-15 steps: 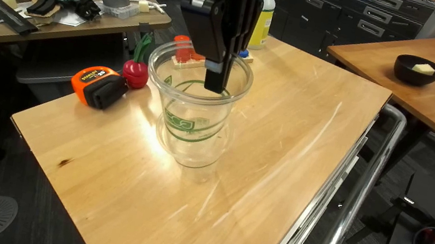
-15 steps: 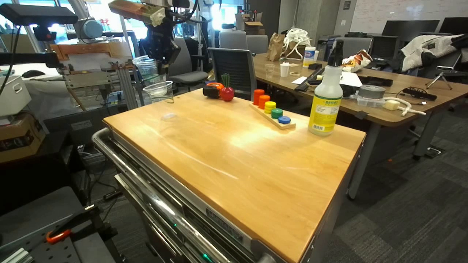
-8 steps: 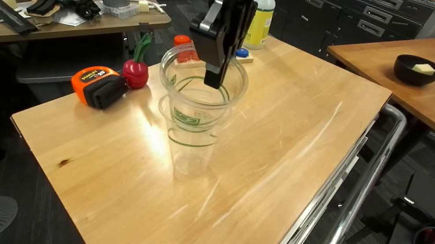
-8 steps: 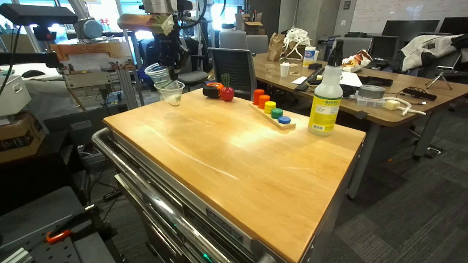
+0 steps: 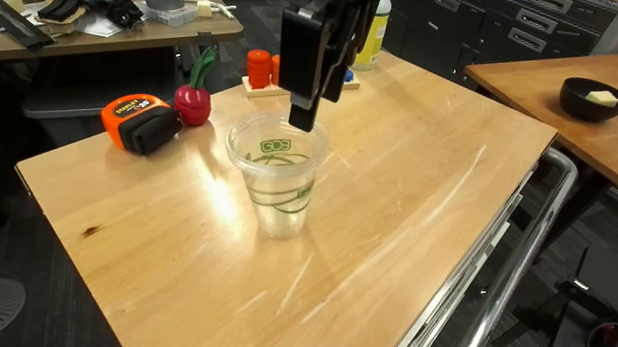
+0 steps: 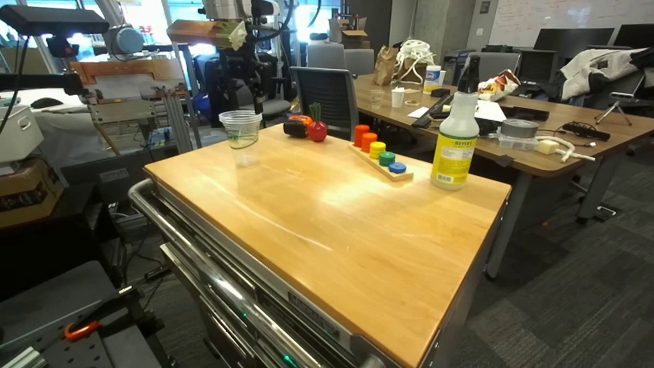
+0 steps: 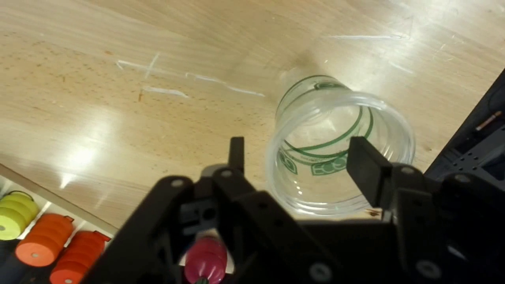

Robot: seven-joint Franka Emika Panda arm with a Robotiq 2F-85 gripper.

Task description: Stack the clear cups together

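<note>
The clear cups (image 5: 280,191) stand nested in one upright stack on the wooden tabletop, green print showing through the walls. In an exterior view the stack (image 6: 239,135) sits near a corner of the table, its rims (image 6: 240,116) lying close one over another; I cannot tell how many cups it holds. My gripper (image 5: 317,105) is just above the rim, and the wrist view shows the gripper (image 7: 296,142) open with its fingers wide apart. One finger (image 7: 367,169) appears over the cup mouth (image 7: 331,189), the other outside the rim. Nothing is held.
An orange tape measure (image 5: 140,121) and a red radish toy (image 5: 192,105) lie beside the stack. Farther along are a peg toy with coloured rings (image 6: 378,158) and a yellow-labelled spray bottle (image 6: 454,143). A metal rail (image 5: 512,285) runs along one table edge.
The jaws have opened from their grip on the tilted stack. That stack has dropped and straightened onto the tabletop. The gripper now stands free above the stack.
</note>
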